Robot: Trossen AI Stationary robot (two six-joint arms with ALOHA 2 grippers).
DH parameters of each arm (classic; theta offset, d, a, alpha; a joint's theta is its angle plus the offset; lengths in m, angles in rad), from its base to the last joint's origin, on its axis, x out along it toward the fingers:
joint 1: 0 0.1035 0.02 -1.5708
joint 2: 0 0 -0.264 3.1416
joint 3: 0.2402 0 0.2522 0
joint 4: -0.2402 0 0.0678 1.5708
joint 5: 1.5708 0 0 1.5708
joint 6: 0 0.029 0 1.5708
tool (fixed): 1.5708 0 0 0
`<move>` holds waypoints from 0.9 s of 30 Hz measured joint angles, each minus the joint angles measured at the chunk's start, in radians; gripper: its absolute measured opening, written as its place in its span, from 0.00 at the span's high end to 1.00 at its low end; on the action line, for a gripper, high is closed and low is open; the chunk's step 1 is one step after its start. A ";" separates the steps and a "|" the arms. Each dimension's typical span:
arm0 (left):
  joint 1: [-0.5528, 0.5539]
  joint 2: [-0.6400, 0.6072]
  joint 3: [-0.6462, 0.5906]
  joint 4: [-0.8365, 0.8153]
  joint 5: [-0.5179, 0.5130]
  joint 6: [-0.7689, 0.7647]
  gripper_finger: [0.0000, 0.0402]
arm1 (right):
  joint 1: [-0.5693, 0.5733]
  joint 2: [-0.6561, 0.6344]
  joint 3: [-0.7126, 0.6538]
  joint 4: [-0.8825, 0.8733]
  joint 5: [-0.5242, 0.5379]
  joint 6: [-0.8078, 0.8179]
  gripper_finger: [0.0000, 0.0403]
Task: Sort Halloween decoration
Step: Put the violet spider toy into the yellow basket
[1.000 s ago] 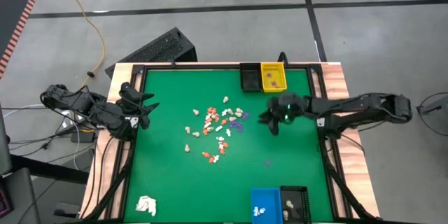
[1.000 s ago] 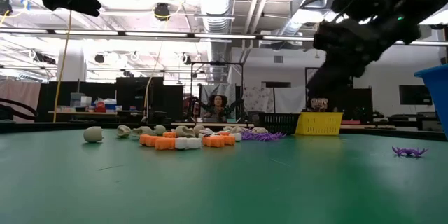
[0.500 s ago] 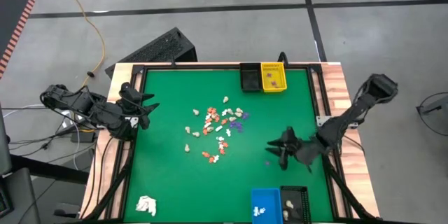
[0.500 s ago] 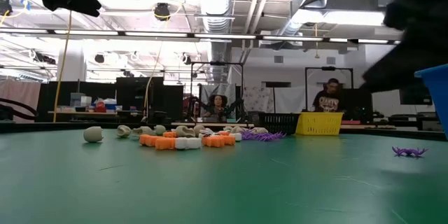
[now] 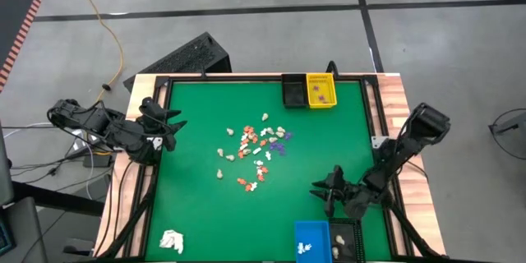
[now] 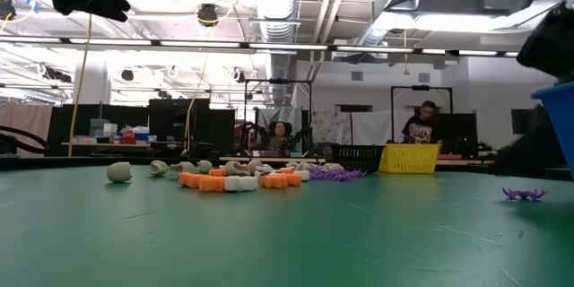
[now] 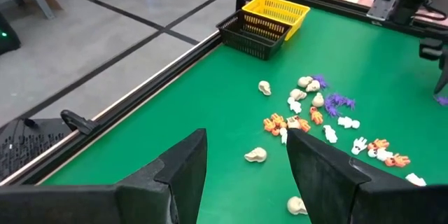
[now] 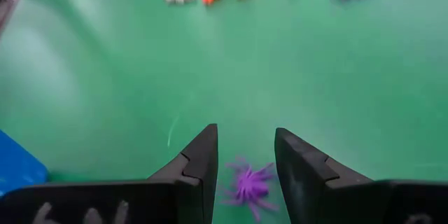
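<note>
The right gripper [image 8: 245, 164] hovers low with its fingers apart and nothing between them; a lone purple spider [image 8: 248, 185] lies on the table just ahead, between the fingertips. A good pick means lowering straight down, centring on its body, then closing gently. The left gripper [image 7: 245, 161] waits, partly open, with the pile [image 7: 315, 115] ahead.
</note>
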 joint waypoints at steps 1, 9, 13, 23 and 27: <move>0.000 0.000 0.000 0.000 0.000 -0.001 0.53 | 0.000 0.019 0.006 0.000 -0.012 0.000 0.66; 0.000 0.000 0.000 0.000 -0.002 -0.002 0.53 | -0.001 0.074 0.020 -0.042 -0.029 0.016 0.66; 0.000 0.000 0.000 0.000 -0.003 -0.002 0.53 | -0.002 0.069 0.020 -0.106 -0.029 0.036 0.67; 0.000 0.000 0.000 0.000 -0.012 -0.002 0.53 | -0.033 0.055 0.018 -0.155 -0.038 0.059 0.95; 0.000 0.000 0.000 0.000 -0.012 0.002 0.53 | -0.040 0.023 0.018 -0.185 -0.029 0.059 0.98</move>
